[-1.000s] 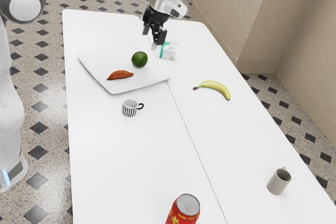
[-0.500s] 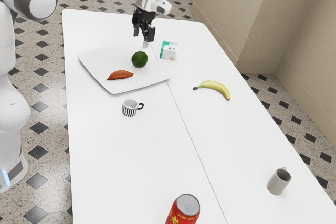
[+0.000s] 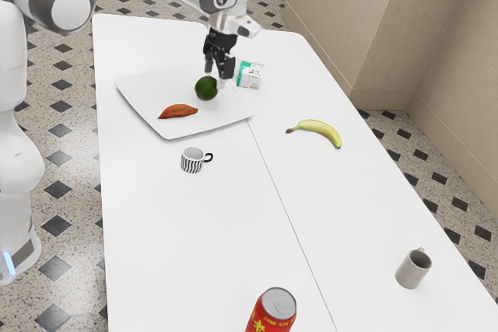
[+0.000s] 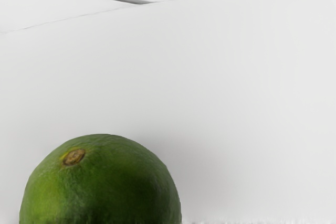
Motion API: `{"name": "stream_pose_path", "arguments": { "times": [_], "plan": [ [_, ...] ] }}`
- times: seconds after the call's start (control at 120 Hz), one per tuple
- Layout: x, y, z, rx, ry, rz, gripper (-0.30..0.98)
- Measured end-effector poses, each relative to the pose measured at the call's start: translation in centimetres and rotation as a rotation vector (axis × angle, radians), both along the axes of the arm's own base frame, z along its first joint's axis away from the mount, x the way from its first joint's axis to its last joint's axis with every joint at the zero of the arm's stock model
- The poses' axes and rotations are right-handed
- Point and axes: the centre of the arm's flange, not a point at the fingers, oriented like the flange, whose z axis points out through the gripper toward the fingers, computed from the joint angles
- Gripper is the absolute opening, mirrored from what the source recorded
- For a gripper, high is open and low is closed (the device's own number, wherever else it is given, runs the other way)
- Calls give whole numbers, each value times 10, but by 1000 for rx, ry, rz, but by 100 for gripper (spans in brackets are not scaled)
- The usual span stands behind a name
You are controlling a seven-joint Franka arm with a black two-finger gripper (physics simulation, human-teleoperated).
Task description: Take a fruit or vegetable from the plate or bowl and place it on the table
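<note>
Fingers (image 3: 226, 69) and green fruit (image 3: 206, 88) are nearer each other than they were half a second ago: we have come down toward the plate (image 3: 210, 120), while the fruit has kept its place on it. Taking the exterior view's upper edge as twelve o'clock, the green fruit rests at about two o'clock from the plate's middle, and the reddish sweet potato (image 3: 178, 111) lies at about seven. Our fingers are spread, close by the fruit at roughly its one o'clock, with nothing pinched; whether either one brushes the skin, we cannot tell. In the wrist view the fruit looms close, its stem scar (image 4: 73, 157) plain to see. For the task, we take this to be the last of the approach, with the green fruit our likely pick and the lifting yet to be done. We probably need a small shift toward seven o'clock and a little more descent, so that the fingers straddle the fruit before closing. Caught off-centre, something this round could roll away, and a wide swing toward three o'clock might knock the small carton (image 3: 250, 75). Once we have it firmly, the worktop (image 3: 194, 231) at six o'clock from the plate, past the striped cup (image 3: 192, 161), seems a sensible place to set it down.
</note>
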Motion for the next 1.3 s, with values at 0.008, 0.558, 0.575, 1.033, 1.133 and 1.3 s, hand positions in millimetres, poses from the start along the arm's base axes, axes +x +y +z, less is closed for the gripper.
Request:
{"name": "stream_pose_path", "arguments": {
  "times": [0.008,0.558,0.575,1.033,1.133,1.3],
  "plan": [
    [-1,1,0,0,0,2,69],
    [-4,27,-50,-66,16,46,69],
    [-4,27,-51,-67,16,48,69],
    [3,-4,-4,19,-17,-9,34],
    [18,-50,29,63,-19,-85,34],
    [69,-177,67,109,-22,-282,36]
  ]
}}
